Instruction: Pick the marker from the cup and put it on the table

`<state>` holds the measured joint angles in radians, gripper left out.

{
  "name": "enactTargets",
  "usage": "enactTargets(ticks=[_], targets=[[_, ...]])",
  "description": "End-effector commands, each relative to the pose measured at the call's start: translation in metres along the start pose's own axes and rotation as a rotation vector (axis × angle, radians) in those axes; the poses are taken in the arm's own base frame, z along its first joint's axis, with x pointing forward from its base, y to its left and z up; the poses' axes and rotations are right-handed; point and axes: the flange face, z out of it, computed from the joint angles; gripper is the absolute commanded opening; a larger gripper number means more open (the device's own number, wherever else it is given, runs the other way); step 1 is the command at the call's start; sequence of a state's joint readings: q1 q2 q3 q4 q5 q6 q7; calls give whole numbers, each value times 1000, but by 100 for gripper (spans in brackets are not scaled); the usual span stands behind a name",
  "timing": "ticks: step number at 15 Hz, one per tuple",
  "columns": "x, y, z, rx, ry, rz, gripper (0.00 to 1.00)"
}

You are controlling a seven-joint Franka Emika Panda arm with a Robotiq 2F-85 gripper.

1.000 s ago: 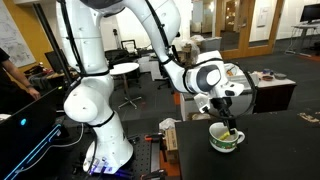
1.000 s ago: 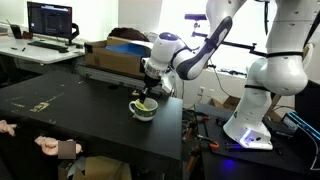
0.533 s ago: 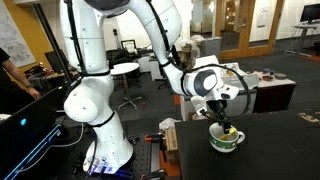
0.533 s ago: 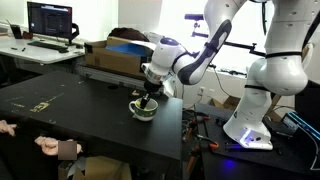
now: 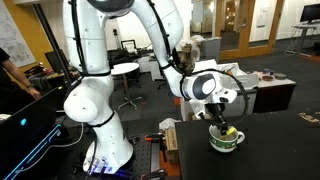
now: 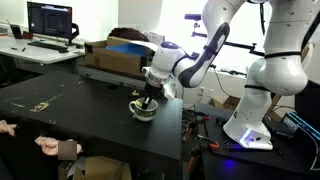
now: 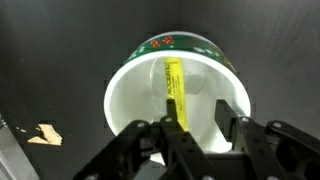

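Note:
The white cup (image 7: 140,100) with a dark green band fills the wrist view and stands on the dark table (image 7: 50,50). The yellow marker (image 7: 172,85) leans inside the cup. My gripper (image 7: 197,128) is open, its fingers down inside the cup, one finger against the marker's upper end and the other apart from it. In both exterior views the gripper (image 5: 222,124) (image 6: 149,99) reaches down into the cup (image 5: 227,141) (image 6: 143,110) near the table's edge (image 6: 100,125).
A tan scrap (image 7: 42,134) lies on the table beside the cup. A cardboard box with a blue lid (image 6: 115,52) sits behind the table. A desk with a monitor (image 6: 50,20) stands at the back. A person's hand (image 6: 55,148) rests at the table's near edge.
My gripper has lowered a little further into the cup. The cup and the marker have not moved.

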<state>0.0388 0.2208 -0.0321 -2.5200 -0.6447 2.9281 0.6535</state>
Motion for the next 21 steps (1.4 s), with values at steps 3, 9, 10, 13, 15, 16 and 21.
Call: enactTargets(ticks=[3,9,10,13,15,16,21], targets=[[-5,2,4,27,6,-1,1],[-6,3,4,22,1,-2,37],[-6,3,4,23,1,-2,44],[-5,4,4,21,3,3,67],[-4,7,5,21,1,7,81],[-4,8,5,20,3,8,82],[-1,10,9,25,0,11,58]])
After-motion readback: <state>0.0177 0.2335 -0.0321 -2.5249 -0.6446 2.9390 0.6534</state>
